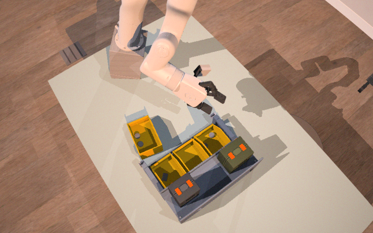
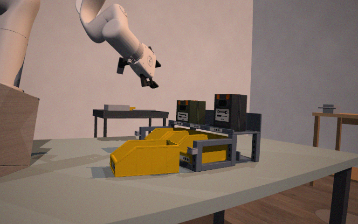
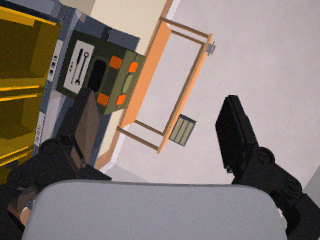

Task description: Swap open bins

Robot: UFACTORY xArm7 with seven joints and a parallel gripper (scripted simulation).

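1. Hanging high in front of the shelf, the gripper point(image 1: 212, 102) is seen with fingers point(image 1: 219, 96) spread wide, nothing held.
2. In the shelf's middle place, the empty bin point(image 1: 189, 155) is found.
3. Beside the shelf, on the table point(image 1: 288, 178), the filled bin point(image 1: 144, 136) is set.
4. The empty bin is judged light, rigid, slick-walled; a side wall is best pinched.

The top view's upper edge cuts off the arm point(image 1: 164, 49). The shelf's point(image 1: 209, 161) upper board hides the bins' rear ends; the parts point(image 1: 139, 139) are too small to identify.
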